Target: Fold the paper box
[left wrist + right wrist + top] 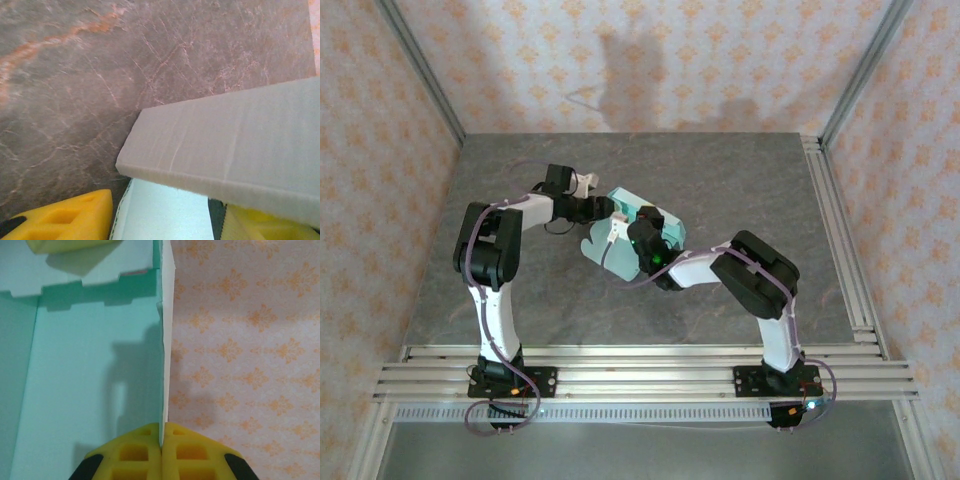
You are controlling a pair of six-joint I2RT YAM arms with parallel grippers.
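Mint paper box (95,365) pinched by right gripper (161,440); left gripper (165,212) seemingly open, fingertips cropped.

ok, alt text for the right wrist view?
The right hand is shut on the thin edge of a panel of the mint-green box, which runs up the middle of the frame. The box's inside takes up the left, with another yellow finger at top left; the orange-patterned wall is on the right.
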